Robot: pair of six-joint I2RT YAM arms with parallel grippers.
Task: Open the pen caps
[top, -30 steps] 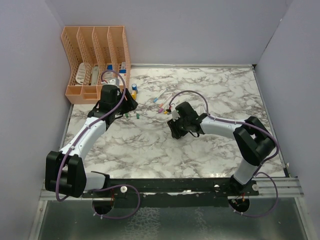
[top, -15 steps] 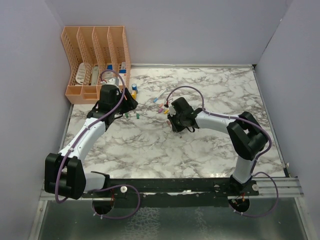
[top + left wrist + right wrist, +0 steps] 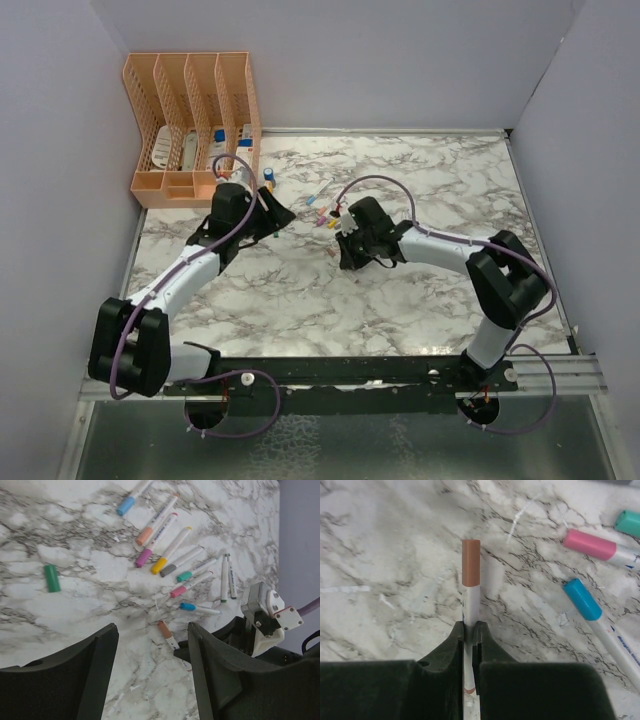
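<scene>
My right gripper [image 3: 471, 630] is shut on the white barrel of a pen [image 3: 471, 602] that lies on the marble, its brown pen cap [image 3: 471, 562] pointing away from the fingers. The left wrist view shows that brown cap [image 3: 164, 629] between my left gripper's open jaws [image 3: 151, 636], with nothing held. Several capped pens [image 3: 165, 555] lie fanned out beyond it. A loose green cap [image 3: 51, 578] lies to their left. From above, my left gripper [image 3: 272, 214] faces my right gripper [image 3: 344, 260] across a short gap.
A peach desk organizer [image 3: 190, 120] stands at the back left, with a small blue-and-yellow bottle [image 3: 268, 178] beside it. A pink-capped pen [image 3: 592, 546] and a blue-capped pen [image 3: 584, 600] lie right of the held one. Grey walls close in the table.
My right gripper has closed on the brown-capped pen. My left arm has swung right, toward the pens and the right gripper.
</scene>
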